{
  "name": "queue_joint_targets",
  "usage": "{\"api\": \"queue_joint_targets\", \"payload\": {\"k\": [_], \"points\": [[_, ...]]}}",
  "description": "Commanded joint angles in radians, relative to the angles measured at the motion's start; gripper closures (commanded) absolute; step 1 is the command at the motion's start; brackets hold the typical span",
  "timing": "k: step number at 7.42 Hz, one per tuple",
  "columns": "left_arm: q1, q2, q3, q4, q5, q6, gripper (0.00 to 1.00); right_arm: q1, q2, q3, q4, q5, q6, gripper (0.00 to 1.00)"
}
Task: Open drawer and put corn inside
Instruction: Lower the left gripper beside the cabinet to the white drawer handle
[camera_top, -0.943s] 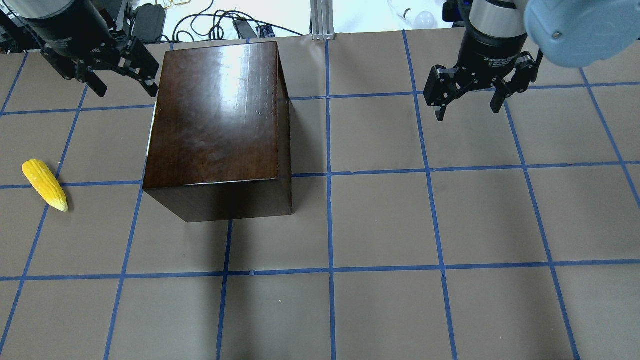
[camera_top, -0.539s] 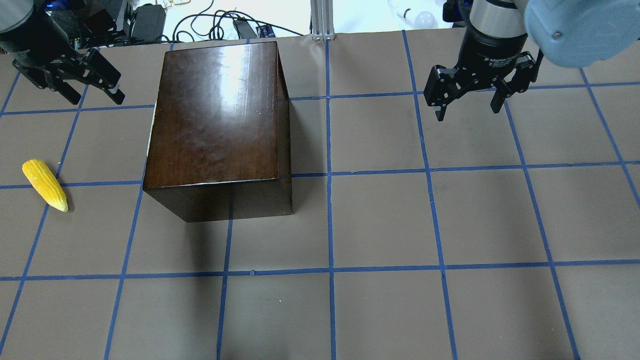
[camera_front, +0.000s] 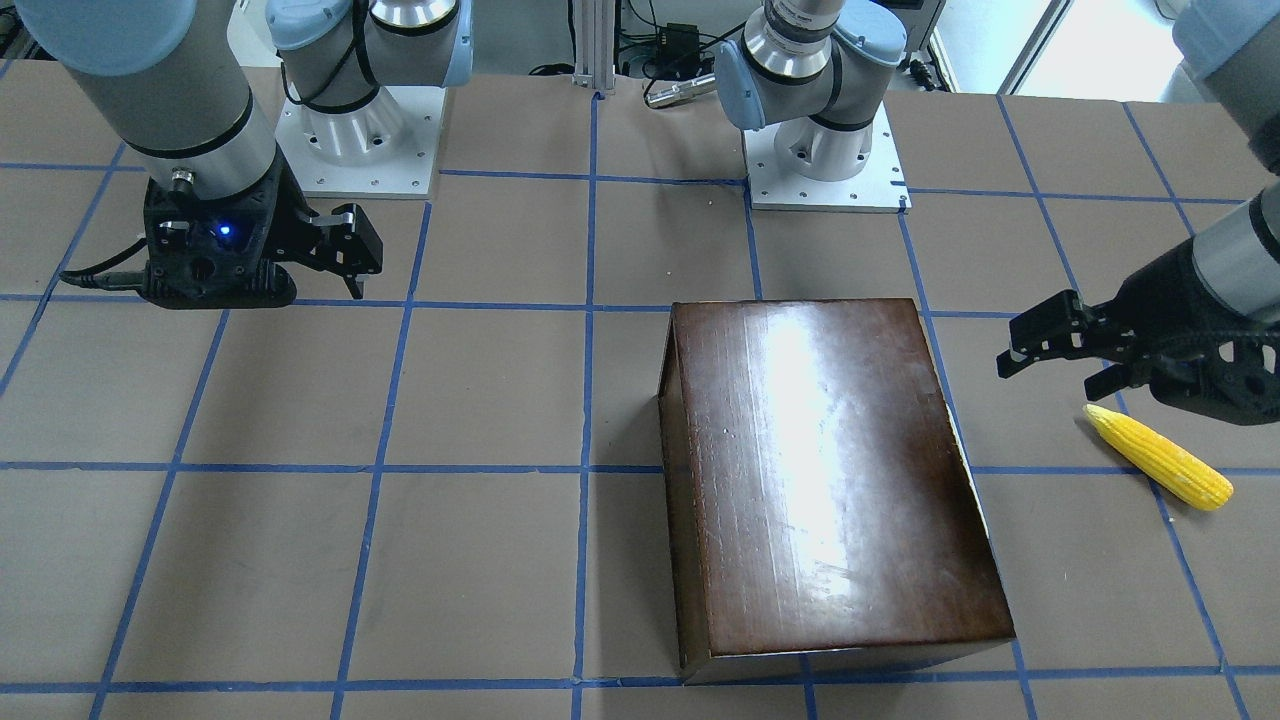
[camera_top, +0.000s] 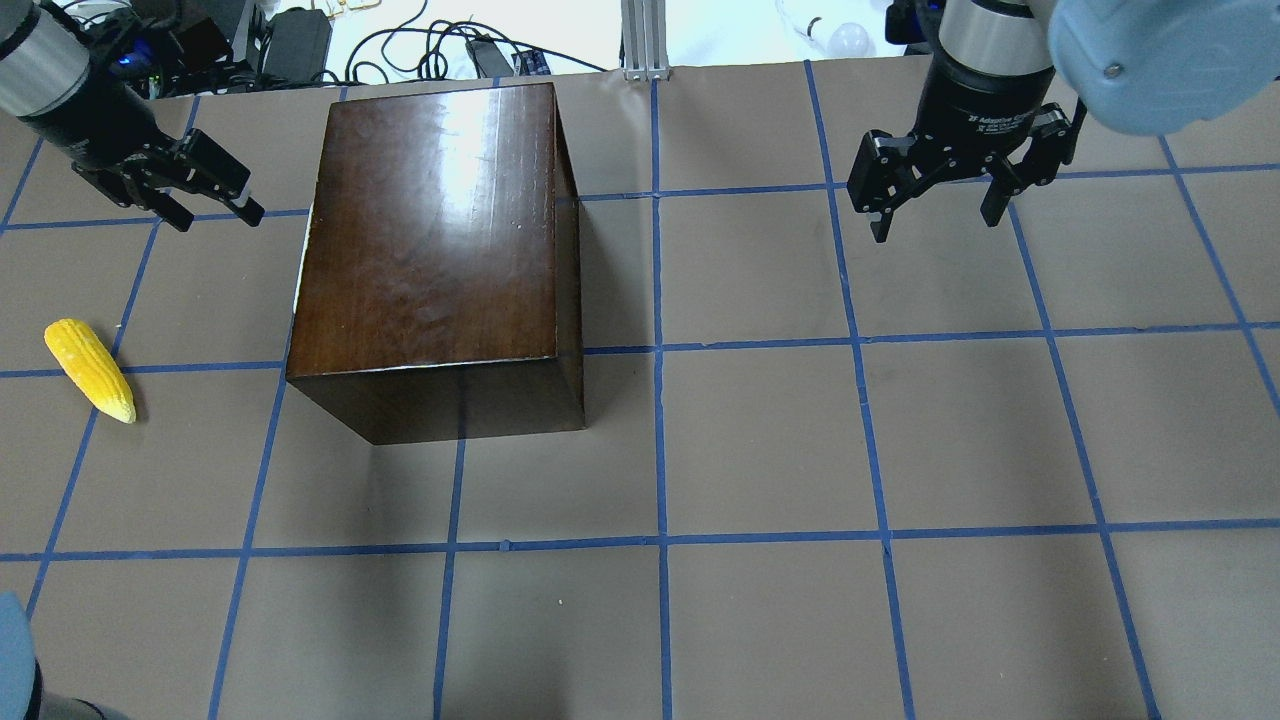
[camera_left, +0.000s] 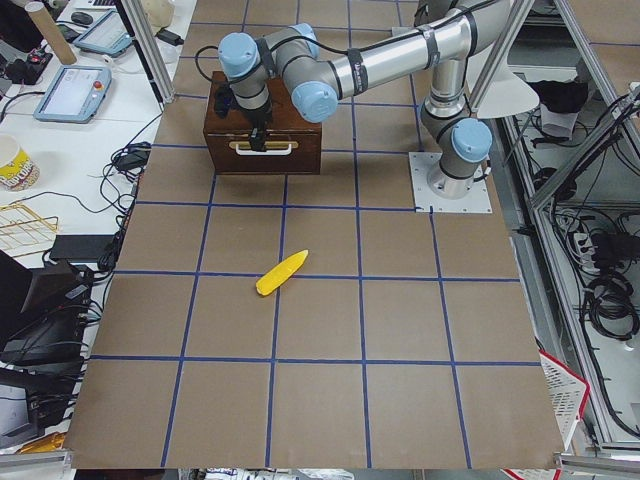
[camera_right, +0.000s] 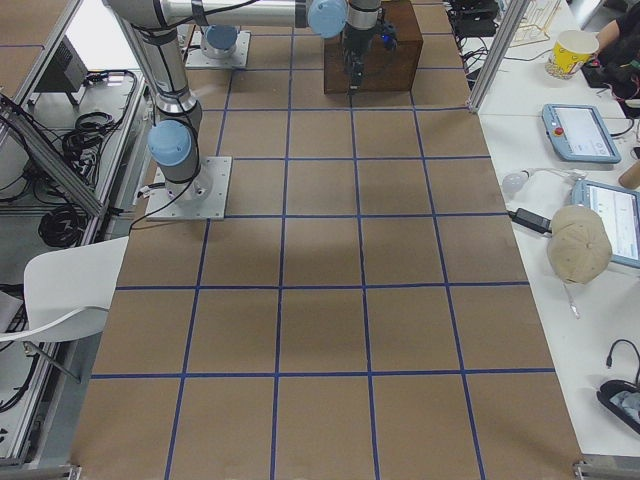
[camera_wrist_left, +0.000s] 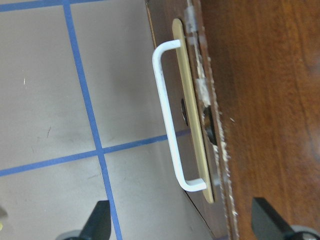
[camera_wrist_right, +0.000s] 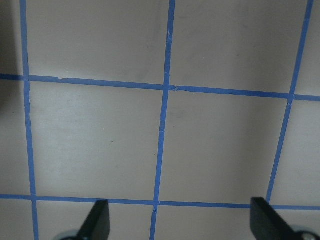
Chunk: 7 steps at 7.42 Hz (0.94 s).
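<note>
The left gripper (camera_top: 220, 205) has swung away from the far corner of the cabinet (camera_top: 430, 230) and dropped out to its left side. It now sits with fingers spread wide and empty, pointing almost straight down beside the face that carries the drawer (camera_left: 300, 160). The left wrist view confirms the new position: the white handle (camera_wrist_left: 167, 120) lies ahead between the two open fingertips (camera_wrist_left: 97, 222), still apart from them, and the chipped front panel looks flush with the box, so the drawer is shut. From overhead it is hard to say whether the gripper is level with the handle yet; it probably needs a short advance before it can close on the bar. That puts the task at its first step, lining up for the pull. The corn (camera_top: 90, 370) lies untouched on the counter (camera_top: 760, 440), well to the left of the cabinet, nearer the robot than the left gripper. The right gripper (camera_top: 935, 215) has not moved; it hangs open over bare counter, well apart from the cabinet.
</note>
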<state>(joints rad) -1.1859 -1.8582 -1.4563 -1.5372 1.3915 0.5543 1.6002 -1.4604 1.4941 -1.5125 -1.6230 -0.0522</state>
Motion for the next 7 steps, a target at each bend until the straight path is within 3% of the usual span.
{"api": "queue_joint_targets", "payload": {"k": [1,7], "points": [[0.002,-0.033,-0.041,0.08,-0.002,0.001,0.0,0.0,0.0,0.0,0.0,0.0,0.0,0.0],[0.002,-0.085,-0.047,0.088,-0.026,-0.056,0.0,0.0,0.0,0.0,0.0,0.0,0.0,0.0]]}}
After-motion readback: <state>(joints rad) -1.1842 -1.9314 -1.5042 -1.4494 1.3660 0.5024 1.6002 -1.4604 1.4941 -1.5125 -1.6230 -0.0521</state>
